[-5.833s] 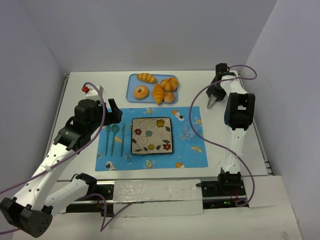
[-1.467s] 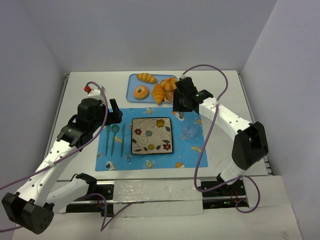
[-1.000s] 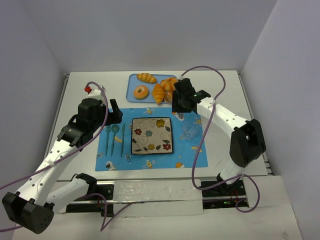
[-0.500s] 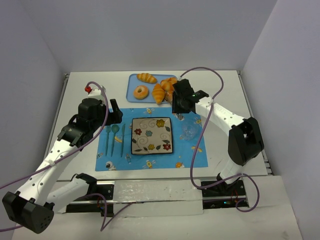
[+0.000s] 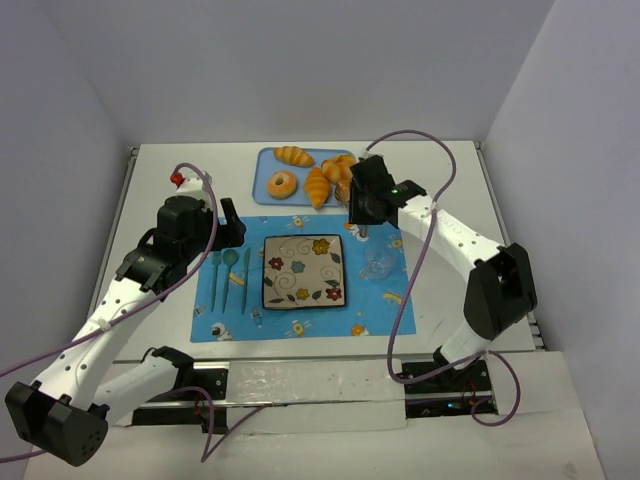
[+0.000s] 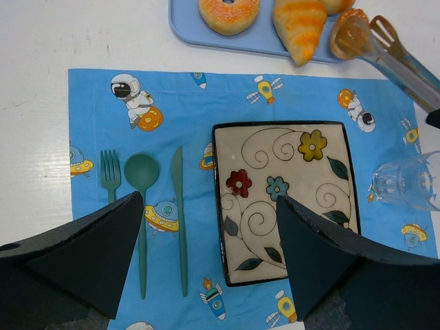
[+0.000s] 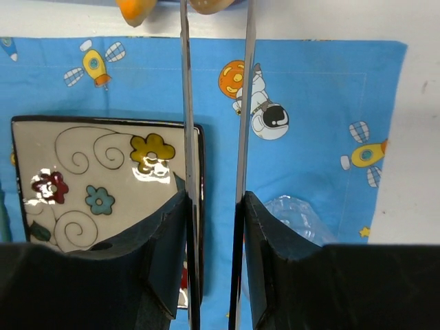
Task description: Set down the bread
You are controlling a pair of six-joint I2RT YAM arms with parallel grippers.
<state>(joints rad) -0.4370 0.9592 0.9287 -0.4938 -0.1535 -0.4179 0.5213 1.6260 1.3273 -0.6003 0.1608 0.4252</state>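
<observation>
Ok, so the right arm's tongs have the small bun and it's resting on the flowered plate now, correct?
Not on the plate: the tongs in the right gripper hold the bread, but the left wrist view shows it up at the blue tray.

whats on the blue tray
Donut, far croissant, near croissant, scored bun; tongs pinch the bread at the tray's near right corner. Whether it touches the tray is hidden.
</observation>
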